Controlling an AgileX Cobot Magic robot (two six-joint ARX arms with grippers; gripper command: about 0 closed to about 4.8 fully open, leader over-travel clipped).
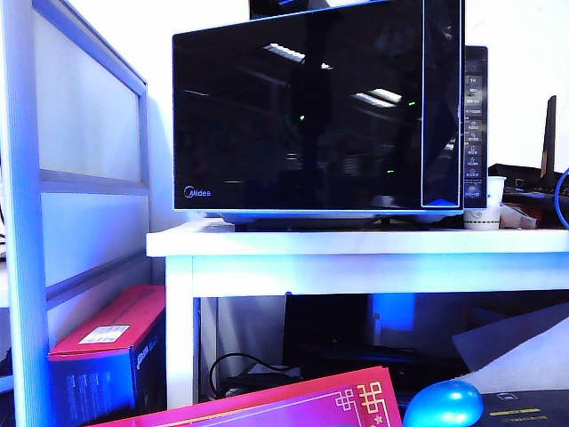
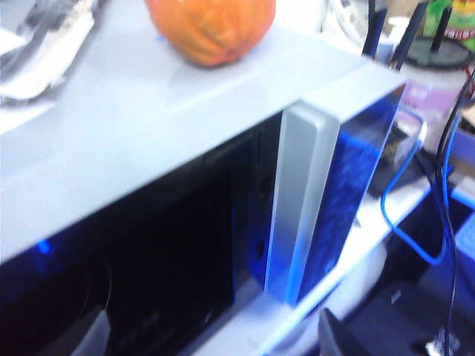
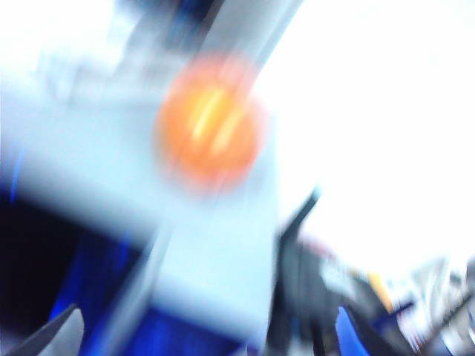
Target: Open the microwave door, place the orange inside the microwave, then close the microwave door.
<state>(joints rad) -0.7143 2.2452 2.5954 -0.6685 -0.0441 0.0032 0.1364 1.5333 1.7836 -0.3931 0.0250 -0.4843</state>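
Observation:
The black microwave (image 1: pixel 320 116) stands on a white table (image 1: pixel 356 245). Its glossy microwave door (image 1: pixel 302 124) hangs ajar, the handle side swung out toward the exterior camera. In the left wrist view the door's silvery edge (image 2: pixel 304 208) stands away from the dark cavity. The orange (image 2: pixel 211 30) rests on the microwave's grey top, and it appears blurred in the right wrist view (image 3: pixel 211 122). My left gripper (image 2: pixel 211 337) is open above the front of the microwave, its fingertips wide apart on either side of the door's free edge. My right gripper (image 3: pixel 204 341) is open above the top, short of the orange. Neither gripper shows in the exterior view.
A paper cup (image 1: pixel 484 213) stands on the table next to the button panel (image 1: pixel 476 133). Blue and black cables (image 2: pixel 415 222) hang beside the microwave. Below the table are a red box (image 1: pixel 107 342) and a shiny blue rounded object (image 1: pixel 444 405). A grey partition (image 1: pixel 80 178) stands at the left.

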